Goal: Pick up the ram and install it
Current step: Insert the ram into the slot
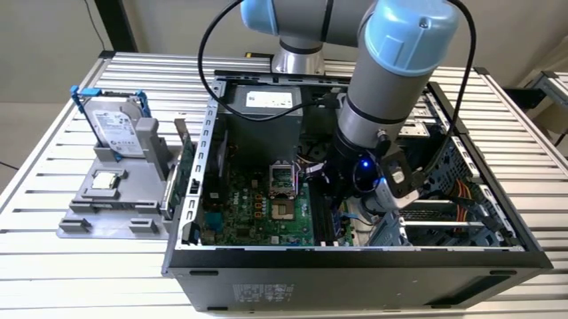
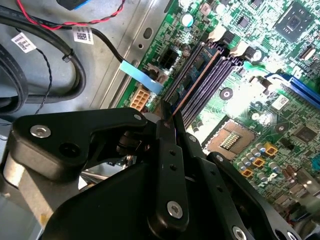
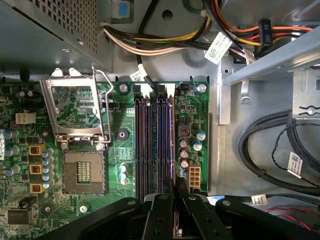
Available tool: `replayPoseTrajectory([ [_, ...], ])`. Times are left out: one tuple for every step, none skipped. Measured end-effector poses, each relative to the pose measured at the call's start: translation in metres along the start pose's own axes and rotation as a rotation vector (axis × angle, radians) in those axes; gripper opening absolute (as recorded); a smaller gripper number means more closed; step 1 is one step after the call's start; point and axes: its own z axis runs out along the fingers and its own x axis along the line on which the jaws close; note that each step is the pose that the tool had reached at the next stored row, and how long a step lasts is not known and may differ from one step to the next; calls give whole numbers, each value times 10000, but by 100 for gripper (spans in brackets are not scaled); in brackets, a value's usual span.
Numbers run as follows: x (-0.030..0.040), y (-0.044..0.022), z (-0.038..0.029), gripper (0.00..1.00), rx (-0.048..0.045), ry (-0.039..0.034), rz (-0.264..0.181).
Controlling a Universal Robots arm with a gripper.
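you see a green motherboard (image 3: 125,150) with dark purple-black memory slots (image 3: 152,145), a black gripper (image 3: 175,192) at six o'clock, and yellow-orange wires (image 3: 165,37) at twelve.

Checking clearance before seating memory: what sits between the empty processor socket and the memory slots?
In the first wrist view, between socket and slots: green board with two small capacitors.
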Motion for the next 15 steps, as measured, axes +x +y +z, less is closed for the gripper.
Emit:
replayPoseTrajectory([
  [1, 0, 1, 0, 1, 0, 4],
  [2, 0, 1, 0, 1, 0, 5],
  [3, 0, 1, 0, 1, 0, 6],
  [3, 0, 1, 0, 1, 0, 6],
  [3, 0, 1, 0, 1, 0, 5],
  [4, 0, 1, 0, 0, 0, 5],
  [4, 0, 1, 0, 1, 0, 5],
  [4, 0, 1, 0, 1, 0, 5],
  [5, 0, 2, 0, 0, 0, 5],
  [5, 0, 1, 0, 0, 0, 5],
  [5, 0, 1, 0, 0, 0, 5],
  [5, 0, 2, 0, 0, 0, 5],
  [6, 0, 2, 0, 0, 0, 5],
  [6, 0, 2, 0, 0, 0, 6],
  [6, 0, 2, 0, 2, -1, 5],
])
